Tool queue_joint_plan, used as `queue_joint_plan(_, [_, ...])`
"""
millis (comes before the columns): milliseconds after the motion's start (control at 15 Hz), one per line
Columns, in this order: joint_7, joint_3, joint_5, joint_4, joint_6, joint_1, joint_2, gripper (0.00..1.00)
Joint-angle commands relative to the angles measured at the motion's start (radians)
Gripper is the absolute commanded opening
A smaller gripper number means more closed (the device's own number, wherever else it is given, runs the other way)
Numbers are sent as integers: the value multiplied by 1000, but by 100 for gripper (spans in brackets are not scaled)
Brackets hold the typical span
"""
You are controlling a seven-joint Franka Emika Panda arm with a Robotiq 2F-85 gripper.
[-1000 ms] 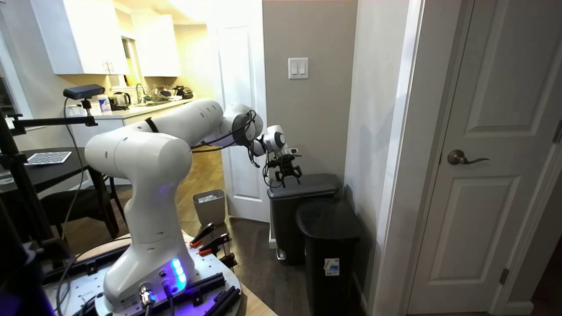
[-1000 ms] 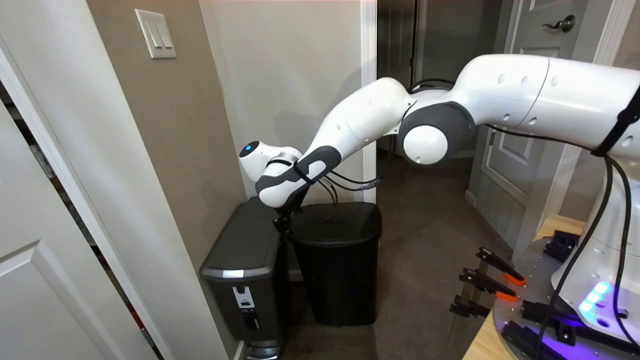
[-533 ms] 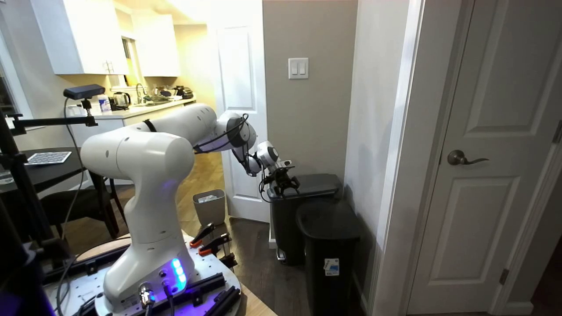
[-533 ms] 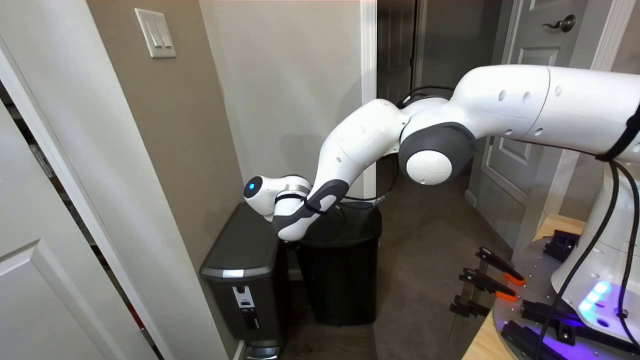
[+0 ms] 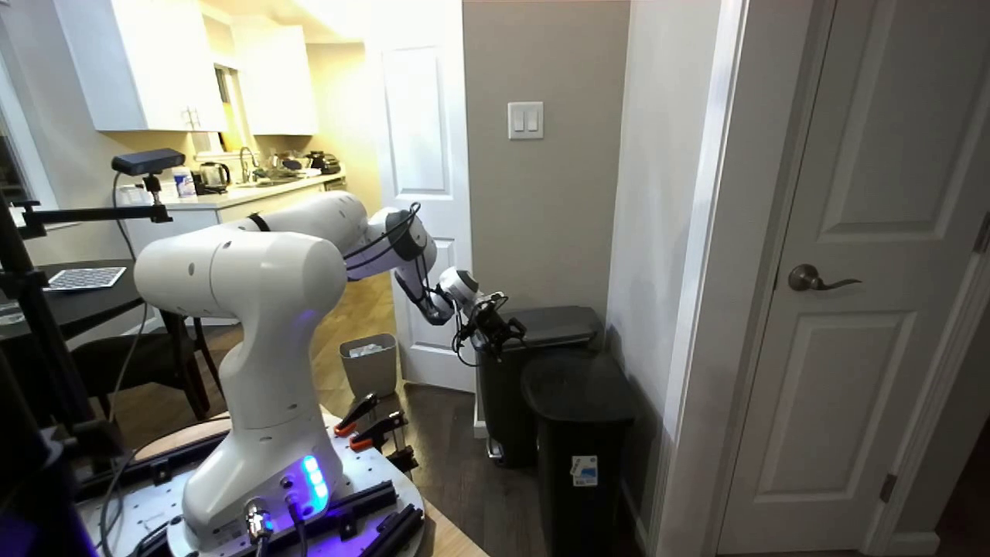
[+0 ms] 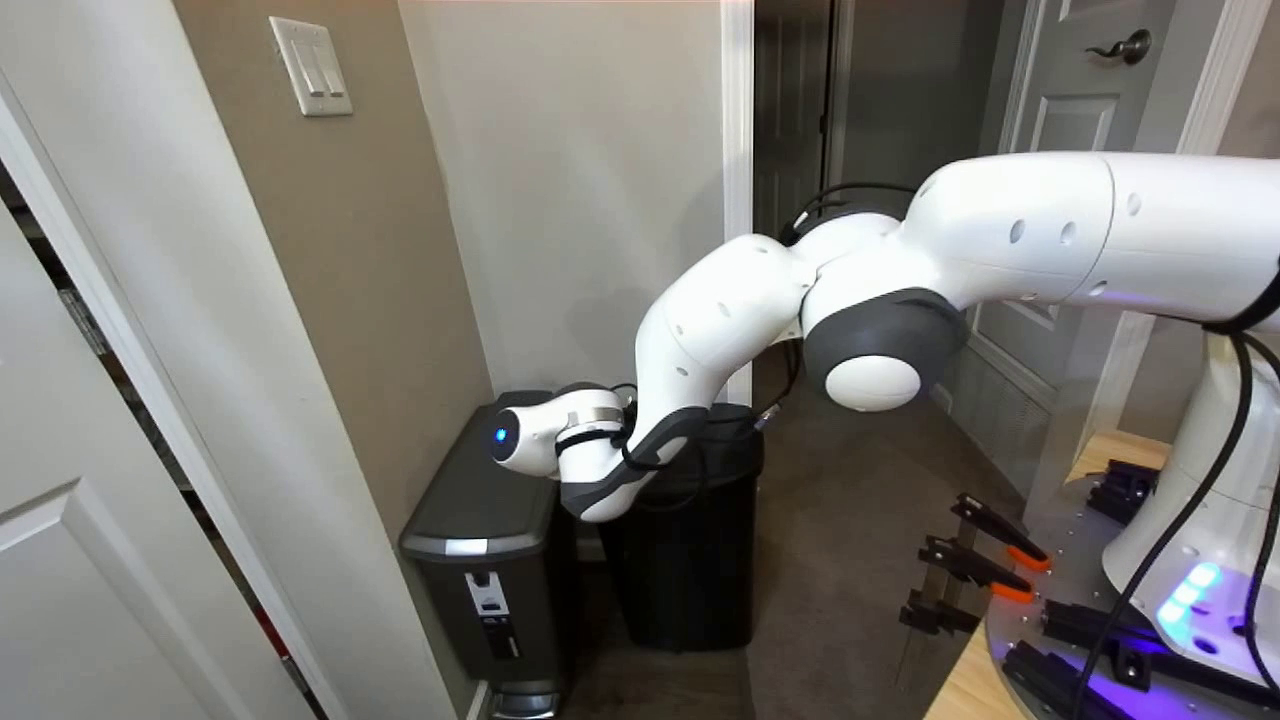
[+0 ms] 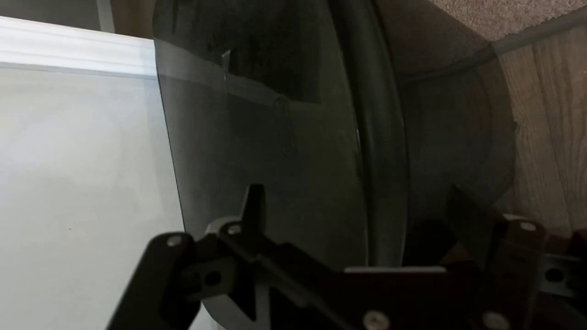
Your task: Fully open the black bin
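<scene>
The black bin point(image 5: 576, 510) is tall and all black with a pale label on its front. It also stands in an exterior view point(image 6: 685, 580), partly behind the arm. Its lid is down. In the wrist view the lid point(image 7: 266, 146) fills the middle, with its rounded rim running down between the fingers. My gripper point(image 5: 512, 344) is tilted beside the lid's near edge, in front of the wider bin. In the wrist view my gripper point(image 7: 355, 188) is open, fingers wide apart, holding nothing. Whether a finger touches the lid I cannot tell. The gripper is hidden behind the wrist in an exterior view.
A wider grey-bodied bin with a dark lid point(image 5: 561, 321) stands right beside the black bin; it also shows in an exterior view point(image 6: 490, 500). A wall point(image 5: 657, 216) stands close to both bins. A small grey wastebasket point(image 5: 370, 371) stands near the white door.
The arm has lowered and drawn back a little toward its base. The gripper has dropped to about lid height and tilted from pointing down to pointing more forward. Both bins have not moved.
</scene>
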Motion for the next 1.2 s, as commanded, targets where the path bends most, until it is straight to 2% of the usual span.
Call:
queue_joint_plan(0, [0, -3, 0, 0, -3, 6, 1, 100])
queue_joint_plan(733, [0, -13, -1, 14, 9, 0, 15, 100])
queue_joint_plan(800, [21, 28, -55, 23, 4, -25, 14, 100])
queue_joint_plan(1133, [44, 43, -107, -9, 5, -37, 8, 100])
